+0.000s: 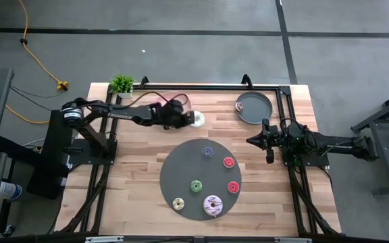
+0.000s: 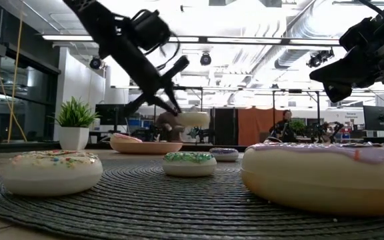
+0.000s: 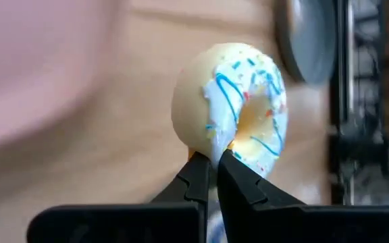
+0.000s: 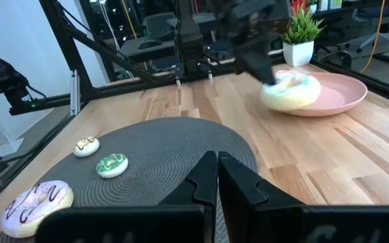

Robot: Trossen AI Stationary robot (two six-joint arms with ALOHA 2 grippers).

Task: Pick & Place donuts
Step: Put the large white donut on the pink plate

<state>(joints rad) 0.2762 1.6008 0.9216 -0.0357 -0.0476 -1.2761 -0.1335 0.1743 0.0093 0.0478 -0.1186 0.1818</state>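
Observation:
My left gripper (image 1: pixel 186 119) is over the far part of the table, shut on a white-frosted donut with blue sprinkles (image 3: pixel 231 101), just beside the pink plate (image 4: pixel 336 94). A pink donut (image 2: pixel 125 138) lies on that plate. On the dark grey disc (image 1: pixel 181 169) lie a blue donut (image 1: pixel 207 152), two red ones (image 1: pixel 229 162) (image 1: pixel 233 187), a green one (image 1: pixel 196 185), a cream one (image 1: pixel 178 203) and a large purple-frosted one (image 1: pixel 213 204). A brown donut (image 1: pixel 239 106) rests on the grey plate (image 1: pixel 258 108). My right gripper (image 4: pixel 217 165) hovers shut at the disc's right side, holding nothing. My left gripper pinches the white-frosted donut between its two fingers (image 3: pixel 198 169) on the part of the ring nearest the gripper (image 3: pixel 215 145). The fingers slant down toward the table's right. The donut is lifted clear of the table (image 2: pixel 192 119) and is held roughly flat.
A small potted plant (image 1: pixel 121 84) stands at the far left corner. Black frame rails (image 1: pixel 286 115) run along the far and right sides. Bare wood (image 1: pixel 134 169) lies left of the disc.

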